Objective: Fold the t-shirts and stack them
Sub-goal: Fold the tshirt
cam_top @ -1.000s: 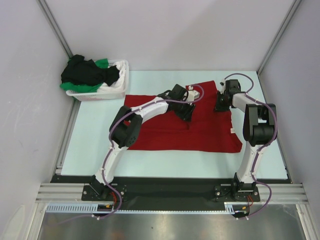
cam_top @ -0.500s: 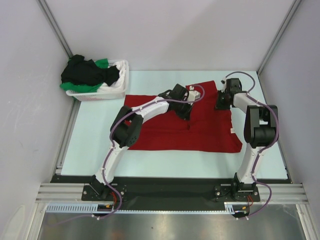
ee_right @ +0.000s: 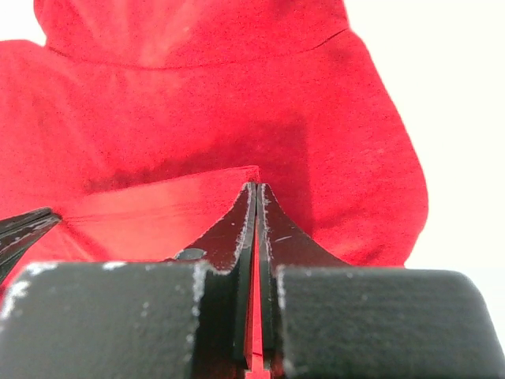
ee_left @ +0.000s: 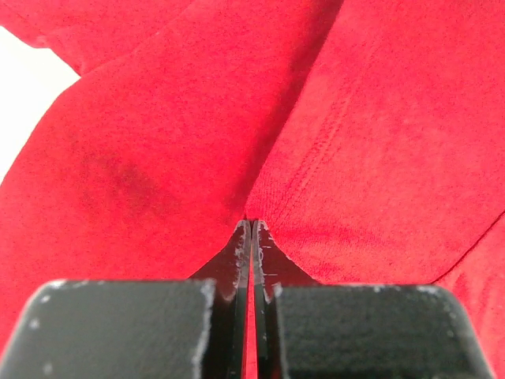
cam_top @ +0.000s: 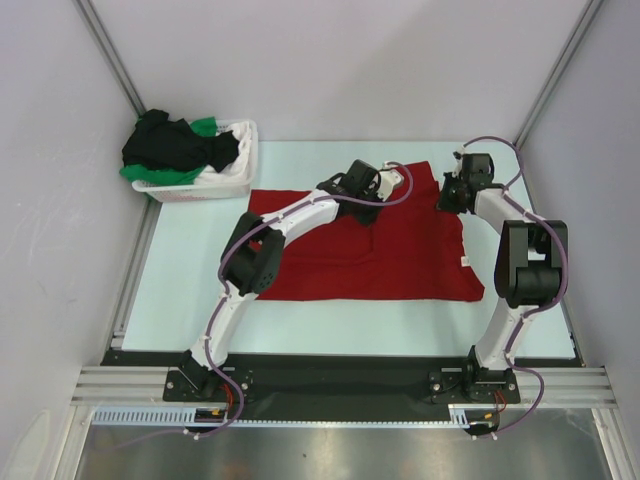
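Gripping the red t-shirt (cam_top: 400, 262), spread across the tabletop's (cam_top: 190, 290) middle, with left hand (ee_left: 251, 225) clamped on cloth toward the far edge and right hand (ee_right: 254, 188) clamped toward the far right corner.

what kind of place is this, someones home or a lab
Most likely a robot lab work cell, not a home: bare panel walls on metal framing, two arms bolted to a base plate, and a red t-shirt and laundry basket staged on the table.
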Tool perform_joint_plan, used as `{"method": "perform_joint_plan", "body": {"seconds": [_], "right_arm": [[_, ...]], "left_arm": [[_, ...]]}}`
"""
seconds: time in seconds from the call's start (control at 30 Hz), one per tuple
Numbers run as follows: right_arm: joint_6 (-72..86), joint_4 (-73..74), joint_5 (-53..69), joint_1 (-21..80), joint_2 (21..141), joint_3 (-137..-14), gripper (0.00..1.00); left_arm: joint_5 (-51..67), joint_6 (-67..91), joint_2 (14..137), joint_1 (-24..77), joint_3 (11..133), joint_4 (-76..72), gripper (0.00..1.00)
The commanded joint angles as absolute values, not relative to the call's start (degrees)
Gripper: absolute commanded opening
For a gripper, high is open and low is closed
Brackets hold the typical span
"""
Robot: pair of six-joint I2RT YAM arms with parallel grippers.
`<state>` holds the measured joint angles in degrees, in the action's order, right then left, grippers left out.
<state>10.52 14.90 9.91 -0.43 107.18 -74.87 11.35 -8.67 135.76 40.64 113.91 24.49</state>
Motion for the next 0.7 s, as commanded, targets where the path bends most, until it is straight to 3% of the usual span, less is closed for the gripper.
{"method": "perform_joint_plan", "body": {"seconds": [0.0,0.07,0.2,0.23,0.43,0.53,0.67], "right_arm": [[11.07,12.39,9.58,-1.32,108.01,-74.79,0.00],[11.16,12.31,9.23,-1.41,108.63,-74.88,0.01],[11.69,13.44,9.15,-1.49,109.34,-75.67,0.46],[12.12,13.88,8.36,-1.49,108.99,-75.76,0.48],[16.95,17.75,-2.87,-2.28,98.98,-71.91,0.52],[21.08,21.44,-6.33,-4.03,91.45,-65.32,0.52],[27.14,23.28,-3.25,-6.76,81.58,-53.81,0.52]], "left_arm": [[8.96,-10.99,135.53,40.96,115.14,22.67,0.00],[10.45,-10.72,135.53,41.04,114.26,22.76,0.02],[10.38,-10.63,135.53,41.13,114.69,24.08,0.58],[9.50,-10.63,135.44,41.13,114.96,24.34,0.63],[5.98,-13.18,130.62,39.91,118.92,28.82,0.67],[6.33,-15.99,123.51,38.94,114.36,29.88,0.68],[5.11,-22.75,111.91,37.79,97.62,31.28,0.66]]}}
